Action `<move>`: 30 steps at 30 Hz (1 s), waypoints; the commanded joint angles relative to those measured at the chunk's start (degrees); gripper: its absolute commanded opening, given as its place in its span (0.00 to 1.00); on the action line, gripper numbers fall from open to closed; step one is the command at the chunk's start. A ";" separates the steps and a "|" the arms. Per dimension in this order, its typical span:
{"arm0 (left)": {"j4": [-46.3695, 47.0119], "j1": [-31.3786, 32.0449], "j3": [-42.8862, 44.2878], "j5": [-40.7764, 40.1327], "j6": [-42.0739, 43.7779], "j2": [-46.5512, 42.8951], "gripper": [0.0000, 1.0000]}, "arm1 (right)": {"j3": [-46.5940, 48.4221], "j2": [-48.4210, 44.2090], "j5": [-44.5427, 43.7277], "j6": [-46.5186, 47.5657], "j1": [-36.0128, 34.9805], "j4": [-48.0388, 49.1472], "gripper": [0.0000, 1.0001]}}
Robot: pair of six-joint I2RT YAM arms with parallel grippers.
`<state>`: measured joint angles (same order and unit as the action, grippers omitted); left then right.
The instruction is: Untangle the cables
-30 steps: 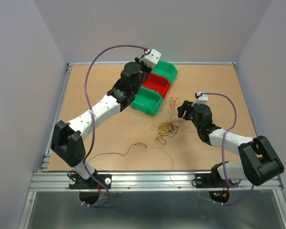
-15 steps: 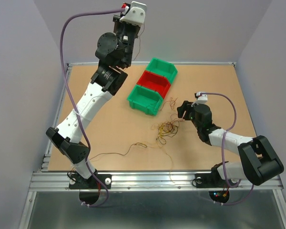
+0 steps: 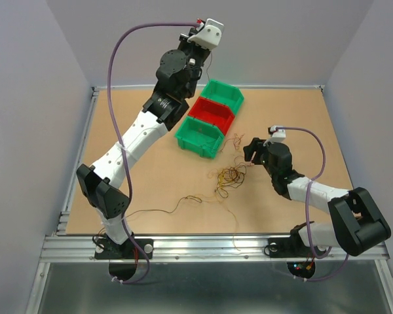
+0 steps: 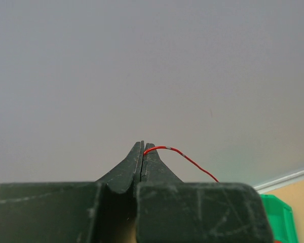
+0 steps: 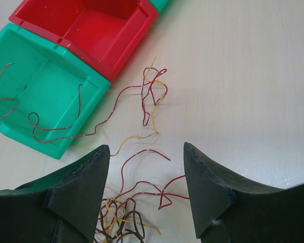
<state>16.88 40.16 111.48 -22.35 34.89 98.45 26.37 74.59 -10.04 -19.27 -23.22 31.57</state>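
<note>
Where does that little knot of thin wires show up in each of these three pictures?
Top view: the knot of wires lies on the table, right of centre, near the right gripper.
Left wrist view: not in it; only one red wire pinched in the shut left gripper.
Right wrist view: at the bottom edge, between the open fingers.
Shared landmark: the red bin, in the top and right wrist views.

Back right of the table [image 3: 314, 124] is wide open. Row of bins [image 3: 198, 145] blocks the middle back, the left arm [image 3: 141, 134] slants over the left half, and the cables [image 3: 230, 175] clutter the spot just ahead of the right gripper [image 5: 146, 147].
</note>
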 commanded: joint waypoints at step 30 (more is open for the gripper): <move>2.08 -0.08 -42.30 18.30 -10.47 -12.31 0.00 | -1.06 -0.68 18.00 5.11 0.11 9.72 0.65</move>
<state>15.84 40.03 72.90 -8.88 23.66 89.19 25.63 73.34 -0.69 -17.19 -23.22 34.24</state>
